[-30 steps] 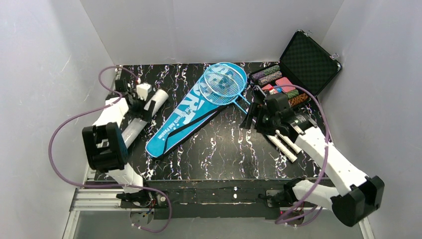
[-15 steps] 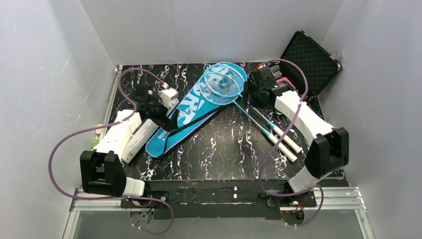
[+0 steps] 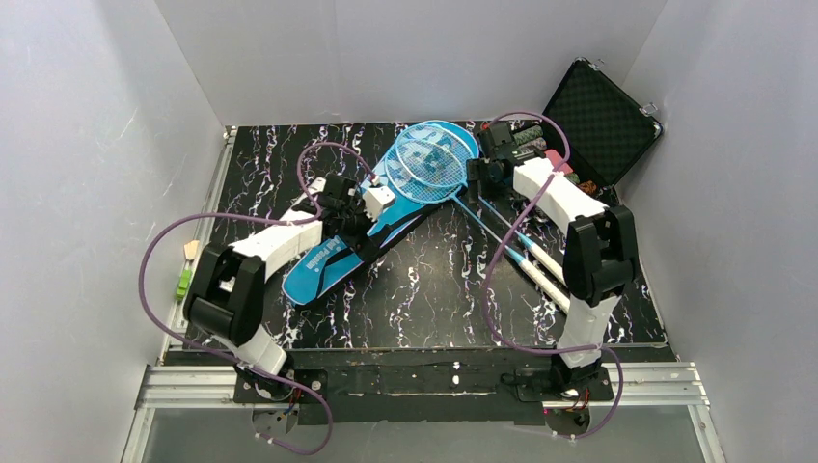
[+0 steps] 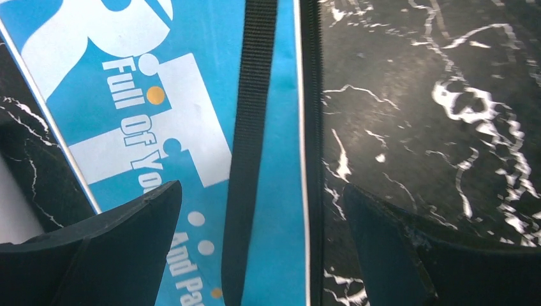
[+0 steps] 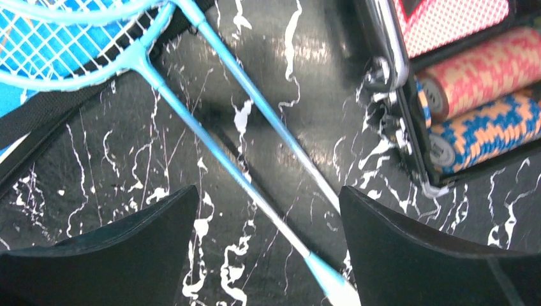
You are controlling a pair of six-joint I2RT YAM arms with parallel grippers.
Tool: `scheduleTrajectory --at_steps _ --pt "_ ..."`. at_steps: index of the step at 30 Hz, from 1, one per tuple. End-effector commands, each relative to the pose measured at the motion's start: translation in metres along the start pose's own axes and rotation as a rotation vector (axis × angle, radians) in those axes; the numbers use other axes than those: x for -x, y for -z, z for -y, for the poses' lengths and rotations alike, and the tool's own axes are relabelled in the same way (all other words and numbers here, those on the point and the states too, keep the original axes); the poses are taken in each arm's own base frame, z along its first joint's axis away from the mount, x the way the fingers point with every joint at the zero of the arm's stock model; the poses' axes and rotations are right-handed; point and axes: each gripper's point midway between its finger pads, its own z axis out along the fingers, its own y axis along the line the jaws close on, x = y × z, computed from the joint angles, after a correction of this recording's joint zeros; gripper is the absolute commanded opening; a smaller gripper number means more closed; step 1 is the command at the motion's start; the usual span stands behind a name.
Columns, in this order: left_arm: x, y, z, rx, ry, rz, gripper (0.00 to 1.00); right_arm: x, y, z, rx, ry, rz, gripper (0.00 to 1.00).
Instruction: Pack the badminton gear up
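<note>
Rackets (image 3: 436, 162): where are they?
— Both lie on the counter (image 3: 434, 299). Their heads overlap on the wide end of the blue bag (image 3: 318, 268), and the white handles run off towards the right arm's side.
And the hands?
— The right hand (image 5: 265, 210) is released and hovers over the two blue shafts, just beside the black case (image 3: 603, 121) of chips (image 5: 485, 70). The left hand (image 4: 261, 217) is also released, spread above the bag's black strap (image 4: 252, 127). Neither grasps anything.
</note>
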Motion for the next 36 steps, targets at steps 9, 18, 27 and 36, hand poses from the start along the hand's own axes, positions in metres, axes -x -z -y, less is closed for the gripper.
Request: scheduleTrajectory --at_steps 9,18,27,36 --pt "0.013 -0.032 -0.012 0.046 -0.079 0.015 0.95 0.049 -0.043 0.005 0.122 0.057 0.068 0.90" --pt "0.000 -0.037 -0.005 0.031 -0.064 -0.004 0.78 0.034 -0.059 -0.010 0.304 0.009 0.007 0.90" --pt "-0.013 -0.038 -0.003 0.035 -0.048 -0.038 0.52 0.010 -0.069 -0.018 0.347 -0.018 -0.060 0.89" --pt "-0.031 -0.037 0.007 0.009 -0.022 -0.072 0.22 0.001 -0.070 -0.021 0.339 -0.083 -0.123 0.60"
